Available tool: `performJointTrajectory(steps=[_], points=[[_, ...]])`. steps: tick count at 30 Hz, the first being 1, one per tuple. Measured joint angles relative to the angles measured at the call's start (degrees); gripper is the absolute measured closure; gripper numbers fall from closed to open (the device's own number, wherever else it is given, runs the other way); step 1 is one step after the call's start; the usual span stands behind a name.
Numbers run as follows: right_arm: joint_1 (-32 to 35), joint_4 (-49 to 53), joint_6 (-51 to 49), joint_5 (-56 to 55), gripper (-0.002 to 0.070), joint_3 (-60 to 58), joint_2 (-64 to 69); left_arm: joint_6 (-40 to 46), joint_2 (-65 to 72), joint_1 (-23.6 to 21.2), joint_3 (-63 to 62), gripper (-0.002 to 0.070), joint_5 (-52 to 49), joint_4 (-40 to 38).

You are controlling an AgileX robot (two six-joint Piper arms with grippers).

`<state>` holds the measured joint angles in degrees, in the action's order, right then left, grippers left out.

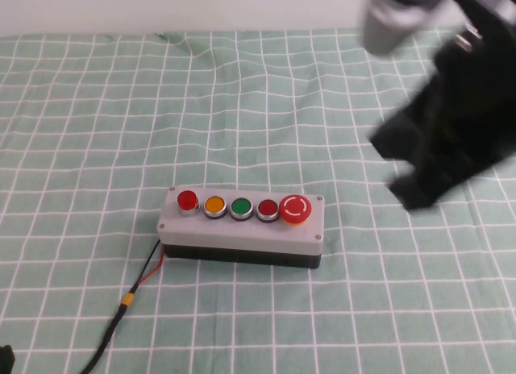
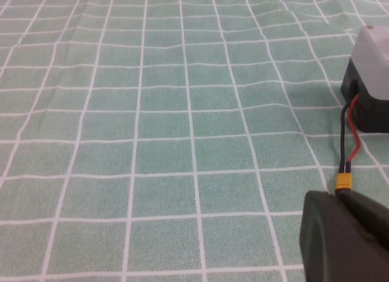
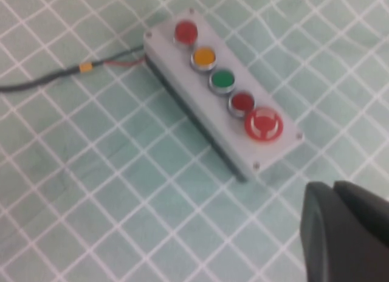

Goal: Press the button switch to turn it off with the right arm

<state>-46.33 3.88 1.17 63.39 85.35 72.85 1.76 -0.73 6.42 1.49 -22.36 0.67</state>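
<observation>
The button switch is a small bright-red button with a silver ring, at the left end of a row of five on a grey-white box. It also shows in the right wrist view. My right gripper hangs in the air to the right of the box and a little behind it, blurred, not touching it. In the right wrist view the right gripper has its fingers together and holds nothing. My left gripper is shut and empty, low over the cloth to the left of the box.
The other buttons in the row are orange, green, dark red and a large red mushroom on yellow. A black and red cable with an orange connector runs from the box's left end to the front edge. A green checked cloth covers the table.
</observation>
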Motion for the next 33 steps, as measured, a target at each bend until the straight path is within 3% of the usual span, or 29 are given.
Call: performJointTrajectory(steps=[5, 10, 17, 29, 33], points=[[0.00, 0.32, -2.03, -2.81, 0.0692, -14.57, -13.24, 0.00, 0.00, 0.00, 0.00, 0.0678, 0.00, 0.00], [0.00, -0.03, -2.30, -3.18, 0.0692, -21.30, -24.38, 0.00, 0.00, 0.00, 0.00, 0.0678, 0.00, 0.00], [0.00, -0.16, -2.30, -1.62, 0.0692, -22.77, -33.56, 0.00, 0.00, 0.00, 0.00, 0.0678, 0.00, 0.00], [0.14, -0.28, -2.30, -1.14, 0.0692, -22.77, -34.40, 0.00, 0.00, 0.00, 0.00, 0.0678, 0.00, 0.00], [6.31, -1.63, -2.30, -2.41, 0.0692, -23.31, -36.91, 0.00, 0.00, 0.00, 0.00, 0.0678, 0.00, 0.00]])
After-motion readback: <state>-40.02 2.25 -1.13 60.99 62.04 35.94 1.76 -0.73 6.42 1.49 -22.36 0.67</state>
